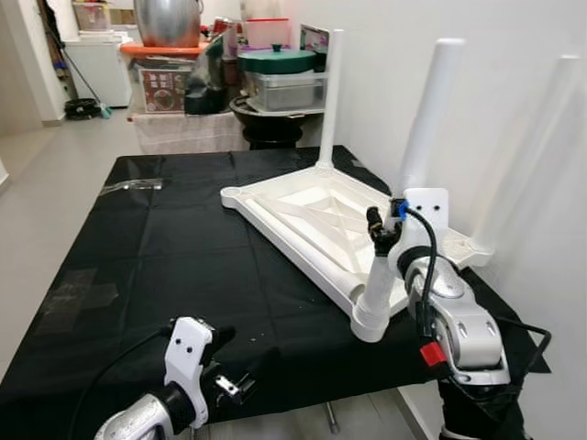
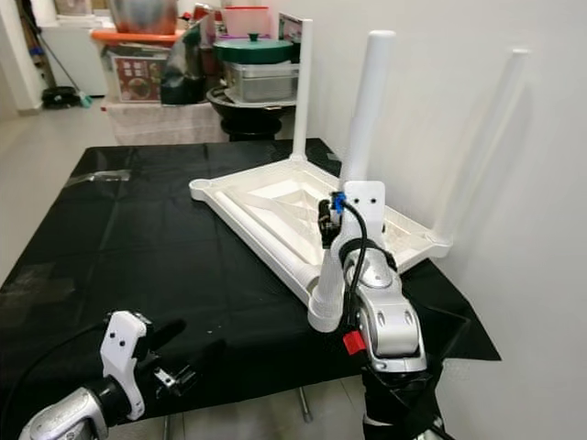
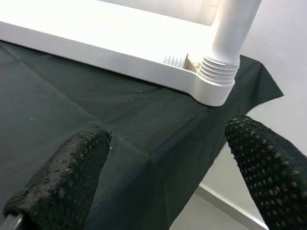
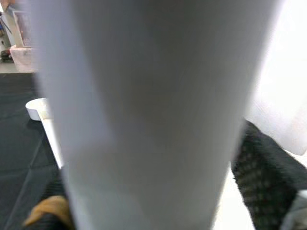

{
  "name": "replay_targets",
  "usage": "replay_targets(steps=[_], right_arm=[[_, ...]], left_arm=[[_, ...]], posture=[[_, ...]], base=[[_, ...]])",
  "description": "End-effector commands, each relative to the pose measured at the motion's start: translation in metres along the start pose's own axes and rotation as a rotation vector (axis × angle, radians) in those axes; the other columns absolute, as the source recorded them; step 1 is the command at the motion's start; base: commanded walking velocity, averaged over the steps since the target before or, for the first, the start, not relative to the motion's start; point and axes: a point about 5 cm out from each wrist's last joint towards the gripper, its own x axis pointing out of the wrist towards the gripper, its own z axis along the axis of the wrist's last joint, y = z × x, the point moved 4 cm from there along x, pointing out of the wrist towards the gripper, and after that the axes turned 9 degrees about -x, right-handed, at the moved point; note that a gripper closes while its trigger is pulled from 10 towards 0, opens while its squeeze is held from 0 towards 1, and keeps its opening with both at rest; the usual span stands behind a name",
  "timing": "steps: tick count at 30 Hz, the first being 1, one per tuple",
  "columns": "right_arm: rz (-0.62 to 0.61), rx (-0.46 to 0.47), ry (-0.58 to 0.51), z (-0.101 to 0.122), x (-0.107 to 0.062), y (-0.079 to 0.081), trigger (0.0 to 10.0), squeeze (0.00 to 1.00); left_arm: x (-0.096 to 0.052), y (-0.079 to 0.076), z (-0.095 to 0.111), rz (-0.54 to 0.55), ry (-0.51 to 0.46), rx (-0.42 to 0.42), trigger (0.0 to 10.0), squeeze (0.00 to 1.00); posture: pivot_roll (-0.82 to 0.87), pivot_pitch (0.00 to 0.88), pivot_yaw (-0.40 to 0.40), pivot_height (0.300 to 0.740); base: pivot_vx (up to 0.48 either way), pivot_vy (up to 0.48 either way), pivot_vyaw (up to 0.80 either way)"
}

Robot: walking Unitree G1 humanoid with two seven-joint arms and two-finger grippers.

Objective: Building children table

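Observation:
The white plastic children's table top (image 1: 303, 215) lies upside down on a black cloth (image 1: 165, 247). Three white legs stand up from its corners: a far one (image 1: 330, 92), one by the wall (image 1: 541, 137), and a near one (image 1: 431, 110) that sits in the front corner socket (image 1: 371, 321). My right gripper (image 1: 390, 236) is shut on this near leg well above the socket; the leg (image 4: 144, 115) looms close in the right wrist view, with a black finger (image 4: 268, 172) beside it. My left gripper (image 3: 168, 158) is open and holds nothing, low at the cloth's front edge, facing the socket (image 3: 216, 81).
A white wall runs close along the right side. Behind the work surface stand a green-lidded container (image 1: 278, 62), a large metal pot (image 1: 170, 23) and boxes. Bare floor (image 1: 46, 174) lies to the left. The cloth's left half (image 1: 138, 229) has only tape patches.

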Motion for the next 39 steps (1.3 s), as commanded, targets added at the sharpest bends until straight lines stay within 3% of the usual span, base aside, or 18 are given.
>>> replay_targets(steps=[1, 2, 3, 4, 5, 10, 16, 23, 24, 26, 31, 39], right_arm=[[-0.071, 0.022, 0.005, -0.001, 0.0, -0.015, 10.0, 0.85], [-0.077, 0.027, -0.004, 0.001, 0.0, -0.016, 10.0, 0.75], [-0.077, 0.027, -0.004, 0.001, 0.0, -0.016, 10.0, 0.75], [-0.08, 0.036, -0.018, 0.004, 0.0, -0.017, 10.0, 0.28], [-0.078, 0.041, -0.025, 0.005, 0.0, -0.017, 10.0, 0.0], [-0.065, 0.058, -0.058, 0.012, -0.003, -0.015, 10.0, 0.0], [0.041, 0.069, -0.133, 0.022, -0.003, -0.011, 10.0, 0.0], [0.081, 0.016, -0.169, 0.023, -0.001, -0.028, 10.0, 0.0], [0.093, 0.014, -0.171, 0.024, 0.0, -0.03, 10.0, 1.0], [0.124, 0.016, -0.175, 0.024, 0.001, -0.03, 10.0, 1.0], [0.366, 0.032, -0.2, 0.02, 0.002, -0.021, 10.0, 1.0], [0.531, 0.004, -0.198, 0.012, 0.01, -0.026, 10.0, 1.0]], left_arm=[[0.0, 0.001, -0.004, 0.0, 0.014, 0.001, 10.0, 0.0], [0.0, 0.001, -0.004, -0.001, 0.015, 0.001, 10.0, 0.0], [0.0, 0.001, -0.004, -0.001, 0.015, 0.001, 10.0, 0.0], [0.0, 0.001, -0.004, -0.002, 0.016, 0.001, 10.0, 0.0], [0.0, 0.001, -0.004, -0.002, 0.016, 0.002, 10.0, 0.0], [0.0, 0.001, -0.004, -0.004, 0.017, 0.003, 10.0, 0.0], [0.0, 0.0, -0.004, -0.007, 0.019, 0.004, 10.0, 0.0], [-0.001, 0.002, -0.004, -0.004, 0.02, 0.003, 10.0, 0.0], [-0.001, 0.001, -0.005, -0.007, 0.021, 0.003, 10.0, 0.0], [-0.001, 0.001, -0.005, -0.009, 0.022, 0.003, 10.0, 0.0], [0.0, 0.002, -0.003, -0.011, 0.02, 0.007, 10.0, 0.0], [-0.002, 0.003, -0.003, -0.007, 0.025, 0.011, 10.0, 0.0]], posture=[[0.06, 0.0, -0.042, 0.74], [0.06, 0.0, -0.04, 0.74], [0.06, 0.0, -0.04, 0.74], [0.06, 0.0, -0.04, 0.74], [0.06, 0.0, -0.04, 0.74], [0.06, 0.0, -0.038, 0.74], [0.06, 0.0, -0.04, 0.74], [0.06, 0.0, -0.036, 0.74], [0.05, 0.0, -0.035, 0.74], [0.06, 0.0, -0.034, 0.74], [0.06, 0.0, -0.036, 0.74], [0.07, 0.0, -0.038, 0.74]], base=[[0.0, 0.0, 0.0], [0.0, 0.0, 0.0], [0.0, 0.0, 0.0], [0.0, 0.0, 0.0], [0.0, 0.0, 0.0], [0.0, 0.0, 0.0], [0.0, 0.0, 0.0], [0.0, 0.0, 0.0], [0.0, 0.0, 0.0], [0.0, 0.0, 0.0], [0.0, 0.0, 0.0], [0.0, 0.0, 0.0]])
